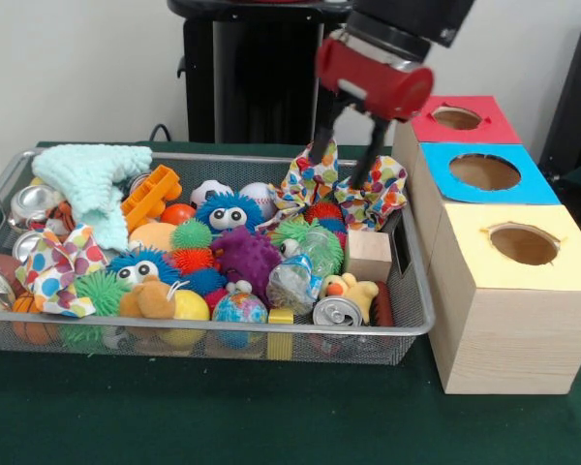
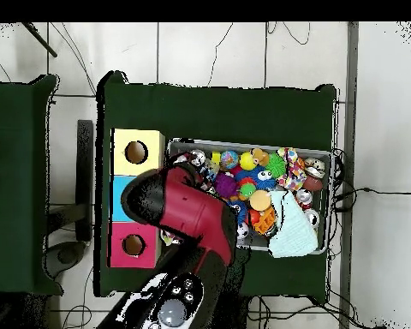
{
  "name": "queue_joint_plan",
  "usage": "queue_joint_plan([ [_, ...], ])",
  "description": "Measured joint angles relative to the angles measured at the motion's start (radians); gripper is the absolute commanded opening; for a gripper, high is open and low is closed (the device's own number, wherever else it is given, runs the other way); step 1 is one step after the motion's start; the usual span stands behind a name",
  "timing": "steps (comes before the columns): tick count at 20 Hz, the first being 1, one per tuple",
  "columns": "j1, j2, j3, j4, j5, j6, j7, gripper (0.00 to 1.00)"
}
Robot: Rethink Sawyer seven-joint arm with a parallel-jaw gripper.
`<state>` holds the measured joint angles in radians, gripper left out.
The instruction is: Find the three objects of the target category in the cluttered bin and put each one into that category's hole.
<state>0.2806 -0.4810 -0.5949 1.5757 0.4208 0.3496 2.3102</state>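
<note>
My pincer (image 1: 347,155) hangs with its fingers spread and empty, tips straddling the polka-dot cloth (image 1: 351,186) at the wire bin's (image 1: 421,308) far corner; it lies directly below, beside the red box's hole (image 1: 456,117).

A table (image 1: 174,417) draped in dark green cloth is carrying everything — two things are resting directly on it. A wire mesh bin (image 1: 213,341), crammed with toys and cans, is sitting on the cloth. Just beside it, a row of three wooden boxes (image 1: 504,329) is standing — tops yellow, blue and red, each with a round hole.
</note>
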Motion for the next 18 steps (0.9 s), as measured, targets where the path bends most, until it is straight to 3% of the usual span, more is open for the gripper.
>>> queue_joint_plan([
  [8, -0.051, 0.004, 0.037, 0.069, -0.013, -0.160, 0.000, 1.00],
  [18, -0.063, 0.025, 0.080, 0.082, -0.013, -0.181, 0.000, 1.00],
])
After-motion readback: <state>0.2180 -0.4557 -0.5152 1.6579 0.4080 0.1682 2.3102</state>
